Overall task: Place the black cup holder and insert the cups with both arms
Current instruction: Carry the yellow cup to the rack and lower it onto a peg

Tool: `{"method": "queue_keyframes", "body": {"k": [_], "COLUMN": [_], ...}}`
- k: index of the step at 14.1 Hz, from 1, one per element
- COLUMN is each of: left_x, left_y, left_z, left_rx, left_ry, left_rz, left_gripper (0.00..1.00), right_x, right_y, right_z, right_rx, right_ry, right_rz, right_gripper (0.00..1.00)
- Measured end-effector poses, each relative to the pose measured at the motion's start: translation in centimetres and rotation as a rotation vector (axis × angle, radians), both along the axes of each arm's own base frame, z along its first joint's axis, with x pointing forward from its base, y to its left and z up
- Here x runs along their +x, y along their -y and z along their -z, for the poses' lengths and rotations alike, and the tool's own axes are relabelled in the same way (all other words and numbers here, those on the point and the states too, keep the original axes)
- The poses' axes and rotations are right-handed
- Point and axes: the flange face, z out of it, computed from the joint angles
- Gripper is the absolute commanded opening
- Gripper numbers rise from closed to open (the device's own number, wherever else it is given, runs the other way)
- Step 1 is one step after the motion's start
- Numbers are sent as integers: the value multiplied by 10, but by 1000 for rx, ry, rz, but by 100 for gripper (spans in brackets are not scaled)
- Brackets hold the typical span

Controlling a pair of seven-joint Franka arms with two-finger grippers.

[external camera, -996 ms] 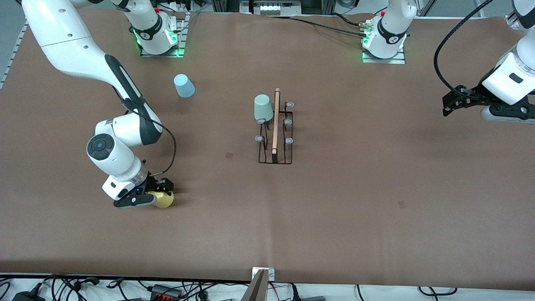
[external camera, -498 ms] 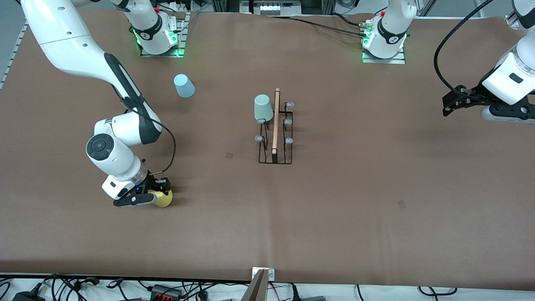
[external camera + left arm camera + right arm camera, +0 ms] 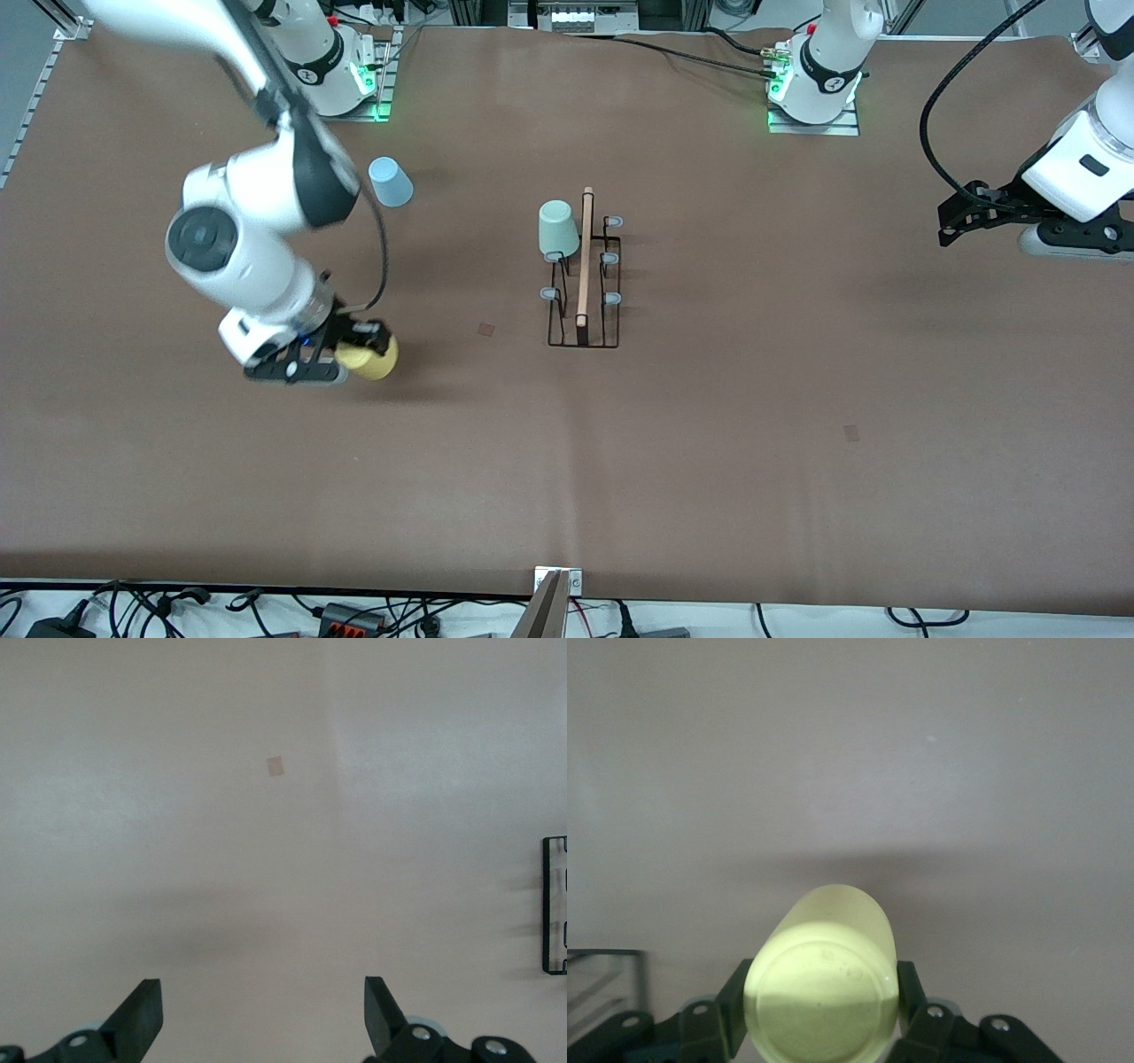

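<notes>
At the left of the front view the right gripper is clamped on the yellow cup, probably lifted off the table. A blue cup sits above. Mid-frame, the black rack holds a green cup. At the far right the left gripper waits, fingers apart

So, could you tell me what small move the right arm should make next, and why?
Probably carry the yellow cup, clamped in the right gripper above the table, toward the black cup holder: only the pale green cup sits on a peg there, and five pegs look free.
</notes>
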Motion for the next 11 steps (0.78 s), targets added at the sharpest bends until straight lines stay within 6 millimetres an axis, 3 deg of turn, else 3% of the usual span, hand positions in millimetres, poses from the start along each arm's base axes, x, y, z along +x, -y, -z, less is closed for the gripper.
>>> {"method": "queue_keyframes", "body": {"k": [2,4,6,8,11], "left_x": [0,0,0,0,0], "left_y": [0,0,0,0,0], "left_z": [0,0,0,0,0], "left_rx": [0,0,0,0,0], "left_ry": [-2,-2,-3,-3,-3], "left_rz": [0,0,0,0,0], "left_gripper": [100,100,100,100,100], "right_x": [-30,-61,-80,-86,-84], "right_y": [-62,-123,-169,-200,-218], "right_z": [-15,-14,-13,-10,7], "right_rx": [23,41,60,77,77], "right_ry": [6,-2,-4,0,25], "right_rz": [94,163,223,260,256], "right_gripper": [4,3,3,4,6]}}
